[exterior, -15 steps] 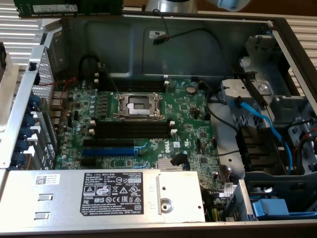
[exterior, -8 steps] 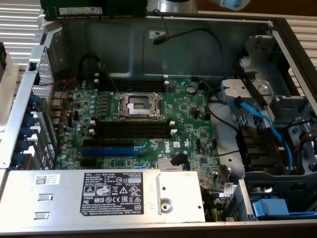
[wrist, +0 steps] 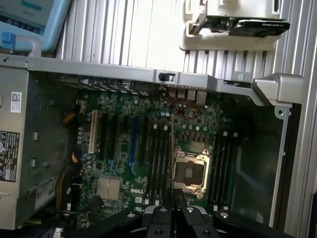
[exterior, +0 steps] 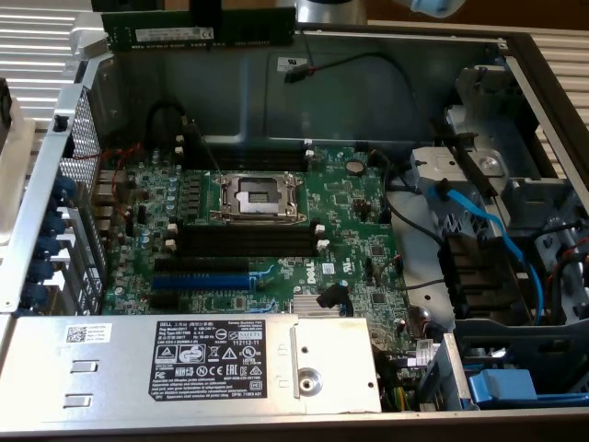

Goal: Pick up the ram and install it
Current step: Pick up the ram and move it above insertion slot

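Note:
The ram (exterior: 198,32) is a long dark green stick with a white label. It hangs level at the top of the exterior view, above the far wall of the open computer case (exterior: 386,83). My gripper (exterior: 221,9) is shut on its upper edge. In the wrist view the ram (wrist: 172,148) appears edge-on as a thin line running out from between my gripper (wrist: 173,210) fingers, high over the motherboard (wrist: 129,148). The black memory slots (exterior: 244,241) with white end clips lie well below it, beside the processor socket (exterior: 258,193).
A blue expansion slot (exterior: 201,281) and the grey power supply (exterior: 184,364) sit near the front of the case. Blue cables (exterior: 488,230) and drive bays fill the exterior view's right. More black slots (wrist: 220,163) lie past the socket. A graphics card (wrist: 242,25) rests outside the case.

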Robot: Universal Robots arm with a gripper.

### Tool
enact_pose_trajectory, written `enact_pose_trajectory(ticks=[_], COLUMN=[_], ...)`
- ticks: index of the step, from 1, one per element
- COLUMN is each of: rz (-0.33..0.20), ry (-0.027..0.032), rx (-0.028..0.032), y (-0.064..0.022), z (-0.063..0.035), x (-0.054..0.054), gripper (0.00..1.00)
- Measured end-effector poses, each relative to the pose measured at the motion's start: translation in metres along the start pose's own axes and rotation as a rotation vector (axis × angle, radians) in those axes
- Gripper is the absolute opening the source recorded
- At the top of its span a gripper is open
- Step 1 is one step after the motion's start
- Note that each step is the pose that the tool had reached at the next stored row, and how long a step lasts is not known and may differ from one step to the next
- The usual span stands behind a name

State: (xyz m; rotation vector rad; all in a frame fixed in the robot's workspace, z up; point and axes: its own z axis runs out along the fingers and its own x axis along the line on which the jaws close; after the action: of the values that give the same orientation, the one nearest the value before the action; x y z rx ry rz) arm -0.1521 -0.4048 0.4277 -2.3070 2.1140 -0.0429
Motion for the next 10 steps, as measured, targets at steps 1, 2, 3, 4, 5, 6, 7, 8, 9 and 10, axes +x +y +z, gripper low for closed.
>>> enact_pose_trajectory(ticks=[1, 2, 3, 4, 5, 6, 7, 8, 9, 10], rz=[0.002, 0.006, 0.012, 0.018, 0.026, 0.033, 0.041, 0.052, 0.055, 0.057], ry=[-0.001, -0.0016, -0.002, -0.0021, -0.0023, -0.0025, -0.0026, -0.0041, -0.0058, -0.0077], rx=[0.0018, 0.0038, 0.0064, 0.0085, 0.0108, 0.0131, 0.0149, 0.0171, 0.0175, 0.0177], y=[-0.0001, -0.0001, -0.0001, -0.0001, -0.0001, -0.0001, -0.0001, -0.0004, -0.001, -0.0017], z=[0.0011, 0.0019, 0.0026, 0.0033, 0.0041, 0.0049, 0.0057, 0.0077, 0.0089, 0.01], x=[0.0003, 0.0004, 0.0004, 0.0004, 0.0004, 0.0004, 0.0004, 0.0004, 0.0005, 0.0005], gripper=[0.12, 0.12, 0.12, 0.12, 0.12, 0.12, 0.12, 0.12, 0.12, 0.12])
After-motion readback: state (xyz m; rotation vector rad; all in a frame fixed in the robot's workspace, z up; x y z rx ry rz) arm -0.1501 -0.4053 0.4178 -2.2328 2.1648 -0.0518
